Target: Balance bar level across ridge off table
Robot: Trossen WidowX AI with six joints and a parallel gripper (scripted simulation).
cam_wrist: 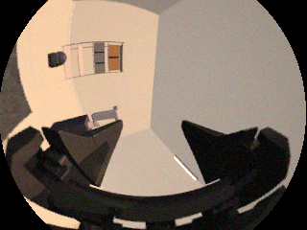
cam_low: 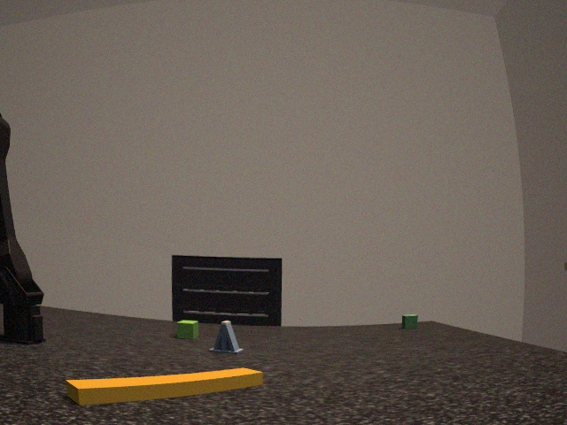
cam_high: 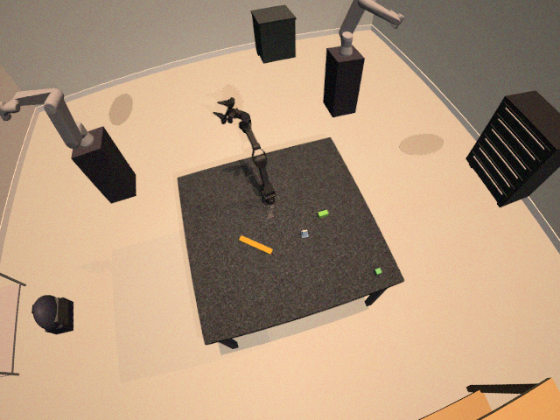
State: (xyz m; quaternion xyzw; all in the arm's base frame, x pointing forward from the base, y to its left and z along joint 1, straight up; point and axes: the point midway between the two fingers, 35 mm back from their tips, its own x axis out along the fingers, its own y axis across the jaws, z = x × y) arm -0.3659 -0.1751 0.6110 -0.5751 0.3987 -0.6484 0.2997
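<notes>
- Far left of the end effector in the top view, a pale arm [cam_high: 63, 117] stands on a dark pedestal [cam_high: 103, 167].
- The end effector [cam_high: 217, 107] [cam_wrist: 153, 123] hangs out past the tabletop [cam_high: 234, 293] [cam_low: 366, 374], its fingers wide apart with nothing between them.
- Below the end effector and a little to its right in the top view, well apart from it, the orange bar [cam_high: 255, 244] [cam_low: 169, 385] lies flat on the tabletop.
- The black arm [cam_high: 262, 173] [cam_low: 5, 205] reaches from the tabletop up and left to the end effector.
- Farther right of the end effector than the bar, the small blue-grey ridge [cam_high: 304, 234] [cam_low: 225, 338] stands upright, apart from the bar, with nothing resting across it.
- Just right of the ridge, on the side nearer the end effector, sits a green block [cam_high: 323, 213] [cam_low: 187, 329].
- Of the tabletop things, a green cube [cam_high: 378, 271] [cam_low: 409, 321] lies farthest right from the end effector, near an edge.
- Far right of the end effector, a black drawer cabinet [cam_high: 506, 153] [cam_low: 226, 279] stands beyond the tabletop.
</notes>
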